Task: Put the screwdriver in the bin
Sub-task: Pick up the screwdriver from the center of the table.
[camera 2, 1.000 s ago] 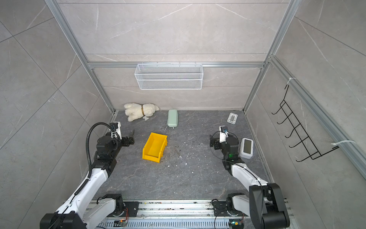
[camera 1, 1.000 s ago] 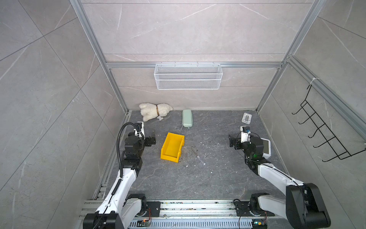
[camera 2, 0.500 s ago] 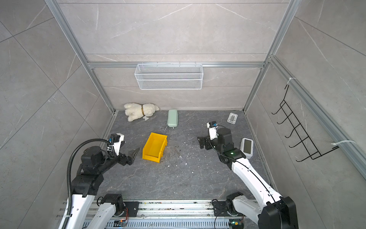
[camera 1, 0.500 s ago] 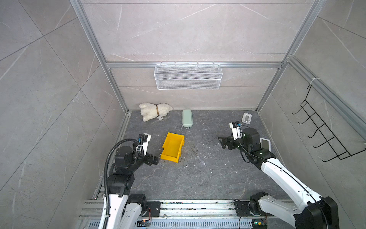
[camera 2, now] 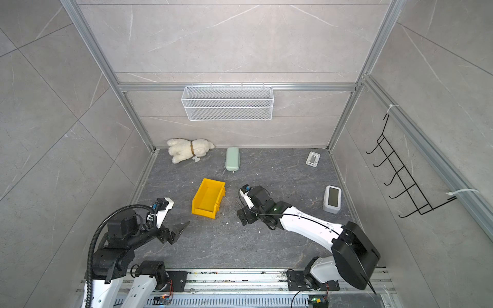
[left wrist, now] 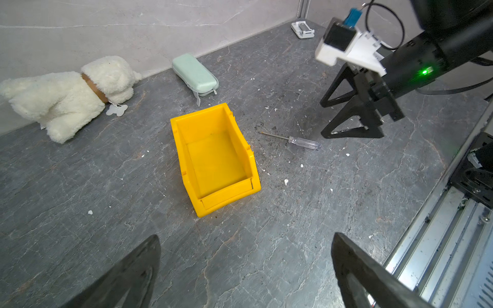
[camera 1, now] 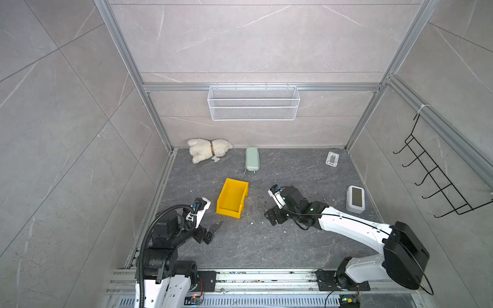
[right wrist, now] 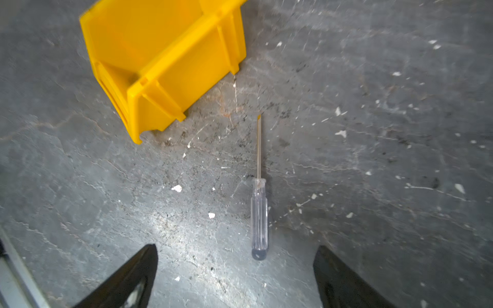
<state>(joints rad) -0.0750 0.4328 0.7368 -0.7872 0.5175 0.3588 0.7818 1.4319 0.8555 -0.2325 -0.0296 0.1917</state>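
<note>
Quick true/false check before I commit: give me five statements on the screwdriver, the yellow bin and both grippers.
1. The screwdriver lies on the floor beside the bin. True.
2. The bin already holds the screwdriver. False: nothing lies in it.
3. The right gripper is open, nothing between its fingers. True.
4. The left gripper grips the bin. False: it is open, apart from it.
5. The screwdriver's shaft points toward the bin. True.
</note>
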